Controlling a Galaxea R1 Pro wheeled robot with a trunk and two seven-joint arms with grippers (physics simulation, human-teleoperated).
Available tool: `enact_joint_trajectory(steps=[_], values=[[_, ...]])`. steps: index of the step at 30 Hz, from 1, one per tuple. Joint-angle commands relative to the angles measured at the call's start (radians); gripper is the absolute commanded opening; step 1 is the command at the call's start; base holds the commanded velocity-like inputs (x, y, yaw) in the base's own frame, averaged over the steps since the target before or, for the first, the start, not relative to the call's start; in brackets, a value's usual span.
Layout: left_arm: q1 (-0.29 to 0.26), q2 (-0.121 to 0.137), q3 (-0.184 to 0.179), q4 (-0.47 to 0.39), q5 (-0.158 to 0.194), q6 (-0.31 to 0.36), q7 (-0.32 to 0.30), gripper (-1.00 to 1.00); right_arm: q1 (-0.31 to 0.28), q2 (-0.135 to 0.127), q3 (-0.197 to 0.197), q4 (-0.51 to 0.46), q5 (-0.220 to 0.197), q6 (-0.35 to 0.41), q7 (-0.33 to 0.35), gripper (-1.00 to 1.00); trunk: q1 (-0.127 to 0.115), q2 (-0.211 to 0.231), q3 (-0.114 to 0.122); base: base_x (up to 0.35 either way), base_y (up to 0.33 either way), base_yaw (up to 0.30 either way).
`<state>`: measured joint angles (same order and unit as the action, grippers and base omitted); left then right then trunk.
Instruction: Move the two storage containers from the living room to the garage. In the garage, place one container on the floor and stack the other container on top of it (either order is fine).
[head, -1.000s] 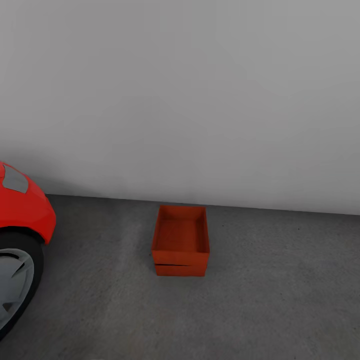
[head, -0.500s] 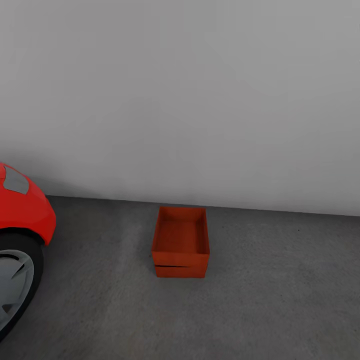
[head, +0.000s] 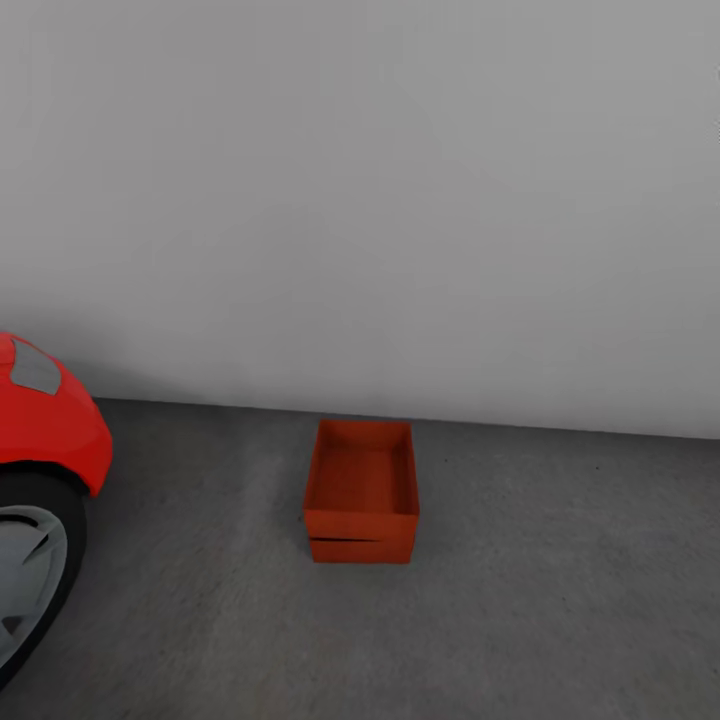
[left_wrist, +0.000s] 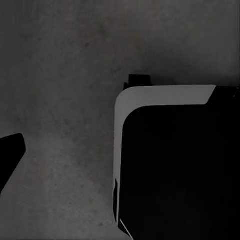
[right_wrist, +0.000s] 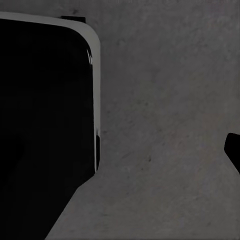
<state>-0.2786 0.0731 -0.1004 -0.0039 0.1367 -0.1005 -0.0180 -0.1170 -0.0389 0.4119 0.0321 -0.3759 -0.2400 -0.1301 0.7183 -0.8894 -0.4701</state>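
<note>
The red car (head: 45, 440) is cut off by the head view's left edge, leaving just a fender and part of a wheel (head: 25, 570). Of the lower storage container (head: 361, 551), the upper storage container (head: 362, 480) hides all but a front strip. In both wrist views a dark sliver (left_wrist: 9, 157) runs off the frame, too cropped to identify.

A red car's front corner (head: 50, 420) and wheel (head: 25, 580) near a pale grey wall (head: 360, 200).

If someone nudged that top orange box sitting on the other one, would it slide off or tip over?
Probably slide rather than tip: the upper container is shallow and wide, resting squarely on the lower container. Its thin plain walls suggest it is light, so a push could shift it easily. A dark gap between the two hints that it sits loosely, not locked in.
</note>
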Motion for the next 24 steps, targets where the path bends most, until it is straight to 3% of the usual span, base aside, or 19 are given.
enact_joint_trajectory(steps=[1, 24], values=[[-0.001, 0.000, -0.009, 0.001, 0.010, -0.004, -0.002, 1.00, -0.001, 0.001, 0.008, 0.003, -0.008, -0.005, 0.000, 1.00, 0.000, -0.001, 0.001, 0.000, 0.000, 0.000], [-0.001, 0.000, -0.008, 0.001, 0.011, -0.004, -0.002, 1.00, -0.001, 0.000, 0.008, 0.003, -0.008, -0.006, 0.000, 1.00, 0.000, -0.001, 0.038, 0.000, 0.000, 0.000]])
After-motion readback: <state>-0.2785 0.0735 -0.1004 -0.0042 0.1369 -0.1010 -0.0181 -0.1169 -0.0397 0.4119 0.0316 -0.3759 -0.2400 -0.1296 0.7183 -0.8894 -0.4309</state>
